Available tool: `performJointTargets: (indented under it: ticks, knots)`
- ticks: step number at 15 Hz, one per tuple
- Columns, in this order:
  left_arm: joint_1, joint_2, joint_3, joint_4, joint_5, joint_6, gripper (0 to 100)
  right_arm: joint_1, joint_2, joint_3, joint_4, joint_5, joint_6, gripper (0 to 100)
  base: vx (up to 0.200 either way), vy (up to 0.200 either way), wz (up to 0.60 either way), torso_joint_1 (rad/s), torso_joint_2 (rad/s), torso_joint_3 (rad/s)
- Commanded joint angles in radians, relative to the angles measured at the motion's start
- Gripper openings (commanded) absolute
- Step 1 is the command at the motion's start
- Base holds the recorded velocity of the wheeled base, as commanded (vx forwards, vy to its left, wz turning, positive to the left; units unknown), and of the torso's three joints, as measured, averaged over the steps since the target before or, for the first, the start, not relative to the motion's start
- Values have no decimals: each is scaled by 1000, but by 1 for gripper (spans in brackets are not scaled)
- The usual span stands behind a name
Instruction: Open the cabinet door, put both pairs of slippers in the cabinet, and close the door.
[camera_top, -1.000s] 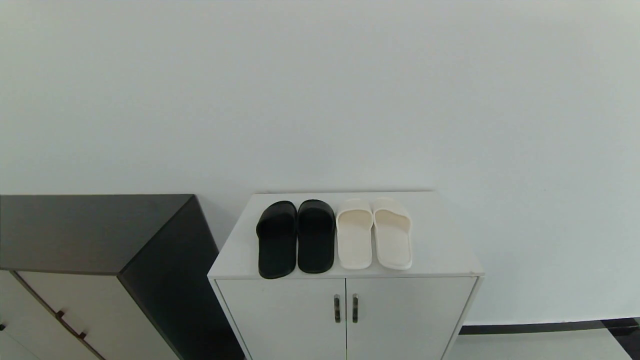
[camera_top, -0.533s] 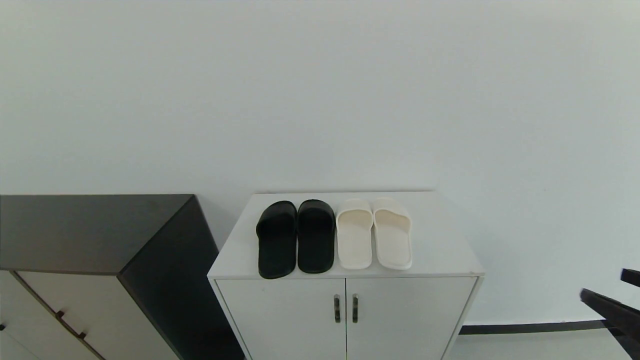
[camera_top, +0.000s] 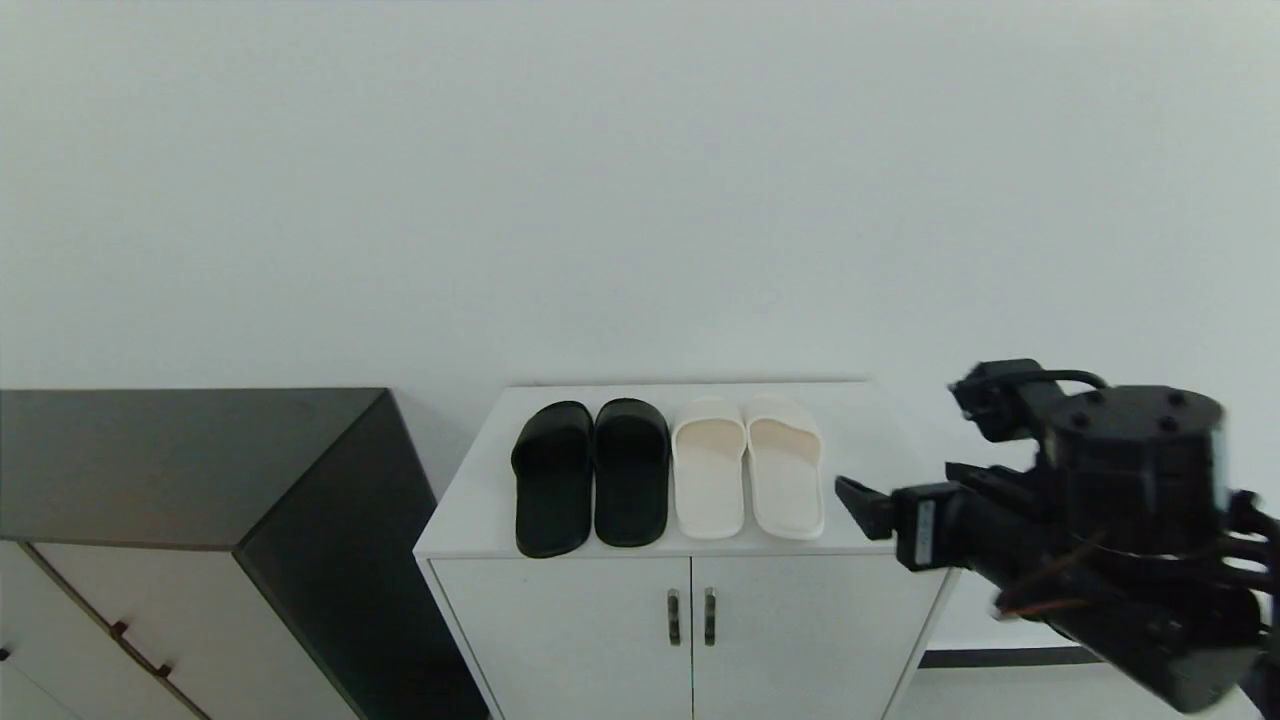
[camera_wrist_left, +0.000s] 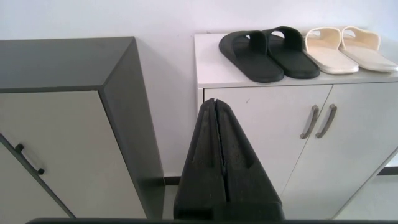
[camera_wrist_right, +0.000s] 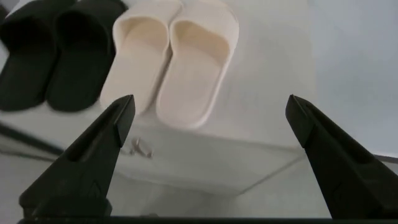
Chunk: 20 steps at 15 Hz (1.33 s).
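White cabinet (camera_top: 880, 480) shut, slippers (camera_top: 708, 480) on top: opening step; right gripper (camera_wrist_right: 210, 106), jaws apart, apparently beside it, needs a handle (camera_top: 710, 616); left gripper (camera_wrist_left: 215, 109) jaws together.

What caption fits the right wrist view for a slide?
Open right gripper frames the cream slippers on the white cabinet top, black slippers beside them.

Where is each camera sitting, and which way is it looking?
Head view: on the robot's head, facing forward and down at the white cabinet; the right gripper shows on the right.
Left wrist view: low on the left wrist, facing the cabinet's doors and a dark cabinet; the shut left gripper shows.
Right wrist view: above the cabinet top, facing down; the open right gripper shows.
Shared: all three show the black slippers and cream slippers on the cabinet.
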<state>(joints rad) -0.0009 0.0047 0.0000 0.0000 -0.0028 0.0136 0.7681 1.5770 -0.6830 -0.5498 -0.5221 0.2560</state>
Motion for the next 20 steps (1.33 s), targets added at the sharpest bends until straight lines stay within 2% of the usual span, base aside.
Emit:
performJointTargets:
  ticks: [1,6,16,20]
  knots:
    - [-1,5,0,0,0,0,0,20,290,-213,-18,-90,12,100,0,0,0,0,0,0]
    - [-1,3,0,0,1,-1,0,16,521,-444,-47,-95,11,100,0,0,0,0,0,0]
    - [-1,5,0,0,1,-1,0,-44,669,-576,-58,-101,16,100,0,0,0,0,0,0]
    - [-1,5,0,0,1,-1,0,-53,752,-682,-55,-101,28,100,0,0,0,0,0,0]
